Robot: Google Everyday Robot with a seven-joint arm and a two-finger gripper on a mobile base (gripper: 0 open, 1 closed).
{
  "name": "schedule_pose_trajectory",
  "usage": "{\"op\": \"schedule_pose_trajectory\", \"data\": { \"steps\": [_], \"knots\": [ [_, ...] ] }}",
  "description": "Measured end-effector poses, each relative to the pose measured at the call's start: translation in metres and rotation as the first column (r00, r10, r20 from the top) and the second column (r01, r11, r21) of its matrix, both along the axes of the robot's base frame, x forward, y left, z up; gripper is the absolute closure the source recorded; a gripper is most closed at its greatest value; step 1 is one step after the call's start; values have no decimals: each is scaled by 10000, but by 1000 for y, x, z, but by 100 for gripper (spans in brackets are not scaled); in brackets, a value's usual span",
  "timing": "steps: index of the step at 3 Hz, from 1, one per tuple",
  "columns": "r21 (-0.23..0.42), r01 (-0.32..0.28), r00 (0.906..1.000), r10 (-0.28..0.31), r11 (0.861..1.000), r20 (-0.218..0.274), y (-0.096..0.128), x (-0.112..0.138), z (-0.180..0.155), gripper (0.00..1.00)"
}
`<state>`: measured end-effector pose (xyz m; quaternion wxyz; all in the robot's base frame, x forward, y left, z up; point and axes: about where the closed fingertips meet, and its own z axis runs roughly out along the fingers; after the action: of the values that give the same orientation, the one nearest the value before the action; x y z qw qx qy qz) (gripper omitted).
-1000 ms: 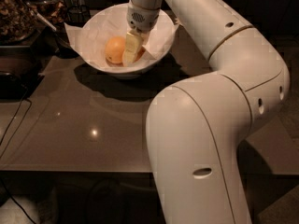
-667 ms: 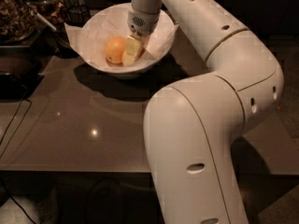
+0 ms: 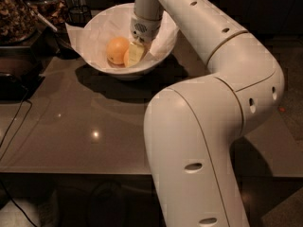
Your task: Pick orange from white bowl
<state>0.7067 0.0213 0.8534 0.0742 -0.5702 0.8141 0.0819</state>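
Gripper (image 3: 133, 56) is lowered inside the white bowl (image 3: 152, 63), its pale tip just against the right side of the left orange (image 3: 116, 50); whether it is released or clenched on the fruit cannot be determined from this view. Compared with the earlier frame, little differs: the gripper is slightly lower in the bowl, the left orange has not shifted, and the arm's elbow has drawn in slightly. Count: one gripper, two oranges visible, one white bowl. Contents: the bowl holds two oranges, one resting left of centre on a crumpled white paper lining (image 3: 90, 36) whose corner overhangs the left rim. The bowl stands upright at the far side of a dark table (image 3: 94, 126). Two containers of brown pieces (image 3: 14, 13) sit at the upper left, apart from the bowl. One cable (image 3: 13, 124) trails over the table's left edge.
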Motion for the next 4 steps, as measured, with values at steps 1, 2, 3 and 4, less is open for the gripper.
{"op": "schedule_pose_trajectory", "data": {
  "steps": [1,2,3,4],
  "knots": [
    [1,0,10000,0,10000,3,0,0,0,69],
    [60,-3,9999,2,10000,113,1,2,2,93],
    [591,-242,9966,194,9980,805,-10,-10,26,100],
    [1144,-740,9857,552,9907,1594,-13,-44,65,100]
  ]
}}
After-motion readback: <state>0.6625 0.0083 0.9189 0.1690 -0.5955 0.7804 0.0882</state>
